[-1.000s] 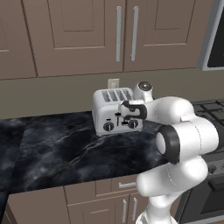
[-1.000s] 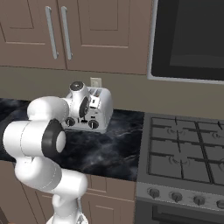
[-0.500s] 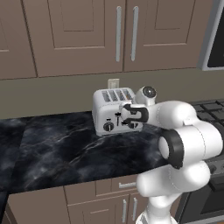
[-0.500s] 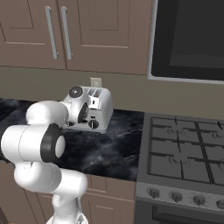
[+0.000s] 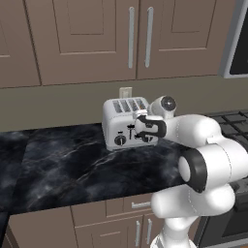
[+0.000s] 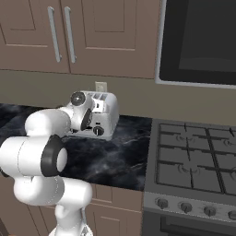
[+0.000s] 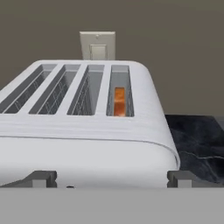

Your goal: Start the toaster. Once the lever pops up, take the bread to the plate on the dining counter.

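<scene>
The arm had drawn back a little from the toaster [image 5: 127, 122] over the last second: earlier its hand was nearer the front face, and by this moment the gripper [image 5: 144, 127] had backed off slightly, still near the right-hand slider levers. The base had not driven; cabinets and stove [image 6: 196, 159] kept their places in both base views.

The fingers [image 7: 42, 179] stood released and spread wide, grasping nothing. In the hand view their dark tips rose at either side of the toaster's near edge, with the silver body between and beyond them.

The toaster stood on the black marbled countertop [image 5: 63, 167], back against the wall below a pale outlet plate [image 7: 97, 45]. The bread [image 7: 119, 101] sat down in the rightmost of the four slots, its orange-brown face just visible deep inside, below the slot's rim.

Judging from this, the right-hand lever was already down and the step in hand was backing off to wait for the bread to pop up. Whether the fingers still touched a lever could not be told. The bread's carry to the plate lay wholly ahead, so the task looked to be in its early part.
</scene>
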Controlling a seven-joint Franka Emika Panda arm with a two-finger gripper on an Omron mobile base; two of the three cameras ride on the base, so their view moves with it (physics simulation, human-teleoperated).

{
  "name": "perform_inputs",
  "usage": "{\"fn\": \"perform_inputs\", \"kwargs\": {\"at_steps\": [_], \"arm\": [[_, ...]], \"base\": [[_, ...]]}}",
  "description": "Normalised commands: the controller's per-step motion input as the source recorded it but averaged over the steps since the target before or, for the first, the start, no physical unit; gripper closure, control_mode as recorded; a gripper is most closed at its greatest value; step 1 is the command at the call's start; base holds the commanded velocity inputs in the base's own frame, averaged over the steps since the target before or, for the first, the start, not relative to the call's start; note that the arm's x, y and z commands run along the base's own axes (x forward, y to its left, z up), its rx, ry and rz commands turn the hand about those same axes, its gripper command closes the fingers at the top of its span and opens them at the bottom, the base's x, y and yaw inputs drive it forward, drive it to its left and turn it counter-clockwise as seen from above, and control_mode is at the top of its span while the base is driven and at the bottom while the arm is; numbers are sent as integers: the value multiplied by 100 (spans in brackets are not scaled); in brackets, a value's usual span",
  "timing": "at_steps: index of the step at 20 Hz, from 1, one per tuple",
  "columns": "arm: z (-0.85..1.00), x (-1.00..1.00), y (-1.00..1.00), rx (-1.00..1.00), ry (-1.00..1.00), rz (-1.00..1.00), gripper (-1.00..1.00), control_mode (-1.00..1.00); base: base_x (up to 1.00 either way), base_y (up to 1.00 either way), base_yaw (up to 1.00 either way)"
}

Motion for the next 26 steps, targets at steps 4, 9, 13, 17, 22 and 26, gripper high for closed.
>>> {"fn": "perform_inputs", "kwargs": {"at_steps": [4,9,13,17,22,26], "arm": [[7,0,0,0,-5,0,-100,-100],[0,9,0,0,0,-5,-100,-100],[0,13,0,0,0,-5,-100,-100],[0,15,0,0,0,-3,-100,-100],[0,29,0,0,0,0,-100,-100],[0,32,0,0,0,0,-100,-100]], "base": [[0,0,0],[0,0,0],[0,0,0],[0,0,0],[0,0,0],[0,0,0]]}}
